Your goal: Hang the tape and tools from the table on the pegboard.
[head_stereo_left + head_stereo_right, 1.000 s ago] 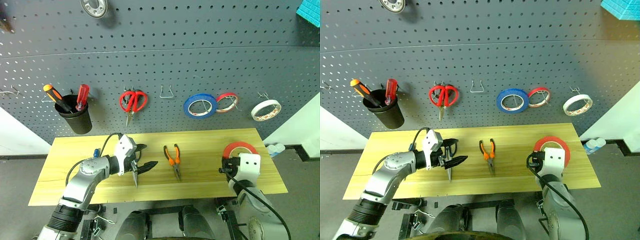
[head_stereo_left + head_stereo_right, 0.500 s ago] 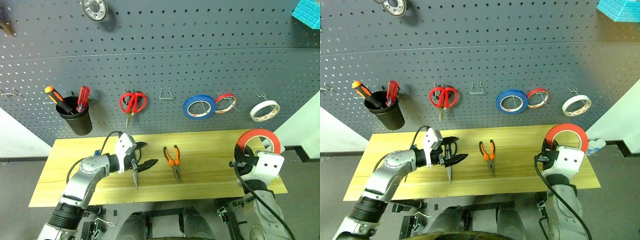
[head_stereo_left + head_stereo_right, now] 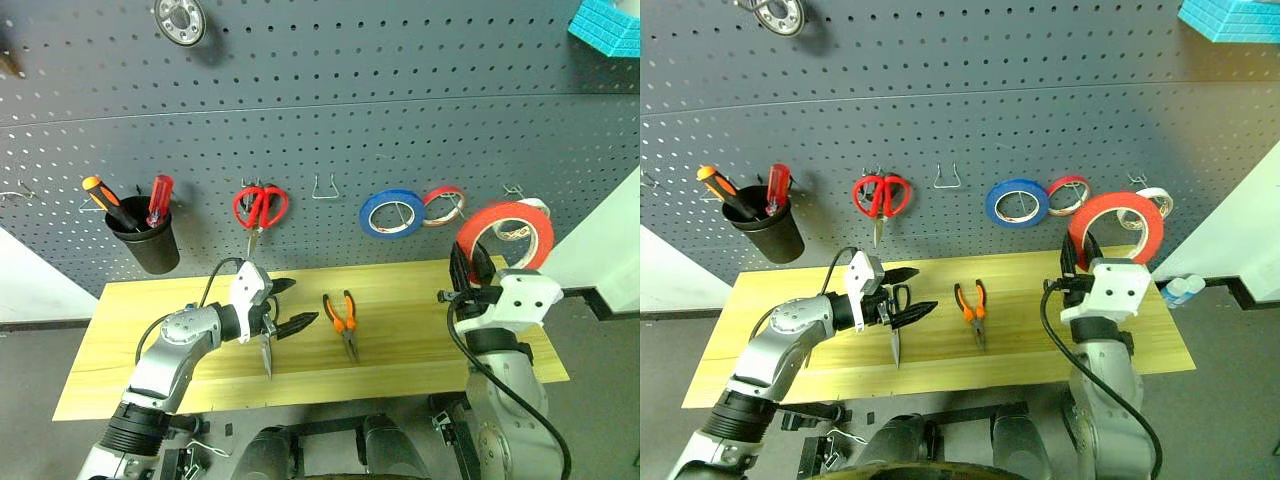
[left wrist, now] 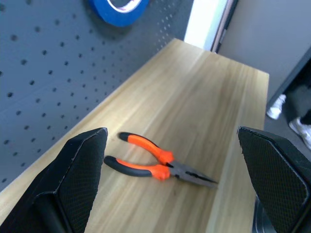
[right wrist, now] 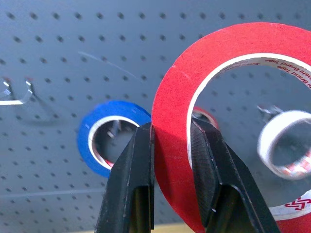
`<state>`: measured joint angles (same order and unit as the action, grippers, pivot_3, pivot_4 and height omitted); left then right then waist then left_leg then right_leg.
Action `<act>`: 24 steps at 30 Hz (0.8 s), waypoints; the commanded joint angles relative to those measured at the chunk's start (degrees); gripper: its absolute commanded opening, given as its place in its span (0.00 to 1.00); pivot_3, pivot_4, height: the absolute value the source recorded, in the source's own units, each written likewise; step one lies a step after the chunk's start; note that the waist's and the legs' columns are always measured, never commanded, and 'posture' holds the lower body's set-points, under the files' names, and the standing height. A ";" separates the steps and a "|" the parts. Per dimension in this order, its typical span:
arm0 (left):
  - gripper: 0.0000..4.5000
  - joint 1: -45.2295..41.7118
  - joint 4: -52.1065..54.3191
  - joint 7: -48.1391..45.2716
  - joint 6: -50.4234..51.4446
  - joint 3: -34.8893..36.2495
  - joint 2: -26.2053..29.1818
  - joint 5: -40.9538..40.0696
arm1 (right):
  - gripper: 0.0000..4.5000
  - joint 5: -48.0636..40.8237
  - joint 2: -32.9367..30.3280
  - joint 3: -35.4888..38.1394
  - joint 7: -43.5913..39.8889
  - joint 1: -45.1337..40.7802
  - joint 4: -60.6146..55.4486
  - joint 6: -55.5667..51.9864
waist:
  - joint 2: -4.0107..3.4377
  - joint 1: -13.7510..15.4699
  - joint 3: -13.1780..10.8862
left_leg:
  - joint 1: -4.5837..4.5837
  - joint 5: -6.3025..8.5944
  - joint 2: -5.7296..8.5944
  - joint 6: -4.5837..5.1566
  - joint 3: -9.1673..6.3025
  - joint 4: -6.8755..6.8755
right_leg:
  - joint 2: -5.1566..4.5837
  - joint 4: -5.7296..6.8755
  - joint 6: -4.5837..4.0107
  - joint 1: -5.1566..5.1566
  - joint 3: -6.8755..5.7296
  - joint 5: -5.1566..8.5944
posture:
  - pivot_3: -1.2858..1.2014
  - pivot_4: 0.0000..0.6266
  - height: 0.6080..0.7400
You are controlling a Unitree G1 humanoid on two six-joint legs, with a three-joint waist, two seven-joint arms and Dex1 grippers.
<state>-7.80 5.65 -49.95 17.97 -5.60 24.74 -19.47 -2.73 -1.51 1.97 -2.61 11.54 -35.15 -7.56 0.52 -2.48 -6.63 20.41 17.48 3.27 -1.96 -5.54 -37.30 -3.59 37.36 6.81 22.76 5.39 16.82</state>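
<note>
My right gripper (image 3: 471, 272) is shut on the rim of the red-orange tape (image 3: 504, 234) and holds the ring upright above the table's right end, in front of the pegboard (image 3: 400, 100). In the right wrist view both fingers (image 5: 133, 174) pinch the tape (image 5: 170, 121) from either side. On the yellow table (image 3: 420, 340) lie the orange-and-black pliers (image 3: 343, 322), also seen in the left wrist view (image 4: 158, 165). My left gripper (image 3: 290, 304) is open, hovering low over the handles of the dark-handled scissors (image 3: 266, 352), whose blade points toward the front edge.
On the pegboard hang a black cup (image 3: 148, 245) with two screwdrivers, red-handled scissors (image 3: 260, 208), a bare hook (image 3: 325, 187), a blue roll (image 3: 395, 213), a small red roll (image 3: 444, 203) and a white roll (image 3: 532, 208) partly behind the held tape.
My right gripper has lifted the red-orange tape from just above the table up to the height of the hanging rolls and tilted upward. The left arm has stayed put.
</note>
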 commanded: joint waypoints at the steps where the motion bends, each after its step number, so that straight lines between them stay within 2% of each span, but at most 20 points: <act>1: 1.00 -0.57 1.68 0.47 -1.38 2.01 -0.20 -1.34 | 0.15 0.20 -0.41 -0.39 -0.24 -2.21 1.10 1.74 | 0.00 0.02 0.03 | 0.00 0.00 0.00 0.00 0.00 -0.01 | 0.00 0.00 0.00 0.00 0.00 0.00 | 0.51 0.11 0.88; 12: 1.00 1.52 5.61 -1.31 -1.21 0.62 -0.03 -3.11 | 0.15 -0.67 -0.89 -0.96 -2.15 -10.18 10.71 4.52 | 0.01 0.05 0.03 | 0.00 0.00 0.00 -0.01 0.00 -0.01 | 0.01 0.05 -0.01 0.01 0.00 -0.01 | 0.52 0.13 0.88; 24: 1.00 2.48 7.92 -1.44 0.54 -0.27 0.39 -3.62 | 0.15 -3.81 -2.13 2.01 -3.72 -15.85 17.05 5.35 | 0.01 0.06 0.03 | -0.01 -0.01 0.01 0.00 -0.01 -0.04 | 0.02 0.09 -0.01 0.01 0.00 -0.01 | 0.52 0.14 0.88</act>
<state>-5.20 11.46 -51.06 18.61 -5.98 24.71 -22.01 -5.55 -3.43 3.40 -6.07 -2.96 -17.46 -3.69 0.53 -2.43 -6.60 20.39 17.47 3.27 -1.96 -5.55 -37.33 -3.57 37.45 6.79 22.76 5.40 16.81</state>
